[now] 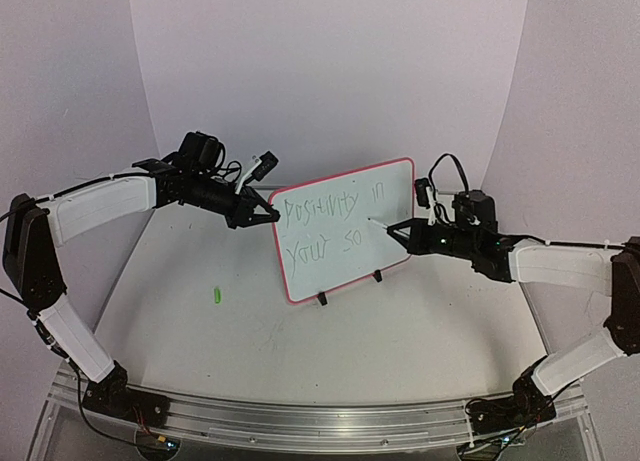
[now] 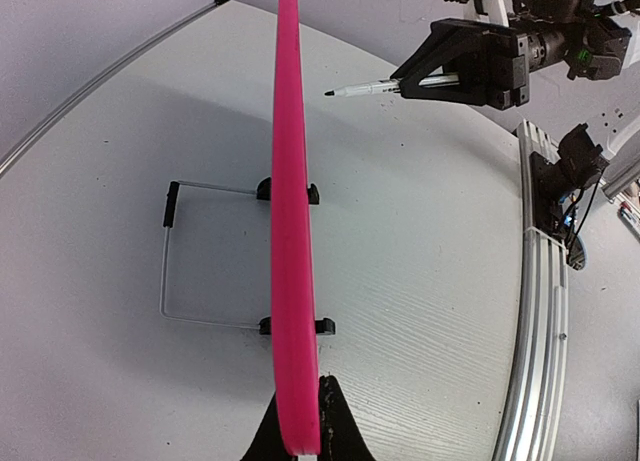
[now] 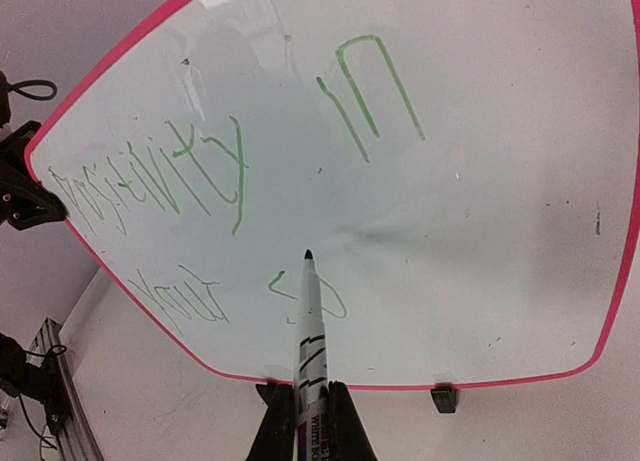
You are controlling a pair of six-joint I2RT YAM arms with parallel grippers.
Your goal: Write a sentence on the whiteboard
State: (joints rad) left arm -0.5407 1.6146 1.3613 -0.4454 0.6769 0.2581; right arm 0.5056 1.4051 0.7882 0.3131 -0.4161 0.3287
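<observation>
The whiteboard (image 1: 345, 231) stands upright mid-table on two black clip feet, with a red-pink rim. The sentence (image 1: 325, 219) in thin green letters reads "POSITIVITY IN" above "YOUR SO"; it also shows in the right wrist view (image 3: 200, 171). My left gripper (image 1: 268, 216) is shut on the board's left edge; the left wrist view shows the pink rim (image 2: 293, 231) edge-on between its jaws. My right gripper (image 1: 400, 231) is shut on a white marker (image 3: 311, 331), whose tip is a short way off the board's face, right of "SO".
A small green marker cap (image 1: 215, 295) lies on the table left of the board. A wire stand (image 2: 200, 251) props the board from behind. A metal rail (image 1: 300, 421) runs along the near table edge.
</observation>
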